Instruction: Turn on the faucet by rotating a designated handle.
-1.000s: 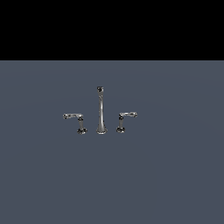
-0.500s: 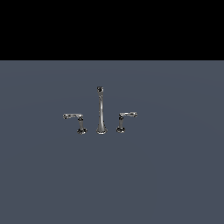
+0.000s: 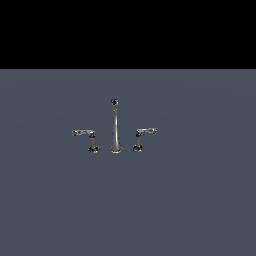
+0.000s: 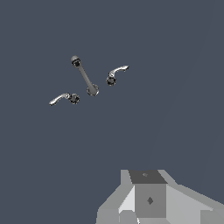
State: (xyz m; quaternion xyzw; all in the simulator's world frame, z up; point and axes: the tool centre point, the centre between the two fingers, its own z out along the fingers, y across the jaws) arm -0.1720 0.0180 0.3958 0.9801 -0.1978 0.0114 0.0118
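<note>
The faucet (image 3: 115, 131) is a small chrome three-piece set on a flat grey surface, with a tall thin spout in the middle. The handle (image 3: 145, 132) is the short lever on the exterior view's right, its slim arm pointing away from the spout. A matching lever (image 3: 85, 134) stands on the left. The faucet also shows in the wrist view (image 4: 89, 83), seen from above and far off, but I cannot tell there which lever is which. My gripper (image 4: 148, 205) shows only as grey blocks at that picture's edge, well away from the faucet. Neither arm nor gripper shows in the exterior view.
The grey surface (image 3: 200, 200) spreads flat all around the faucet. Beyond its far edge the exterior view is black.
</note>
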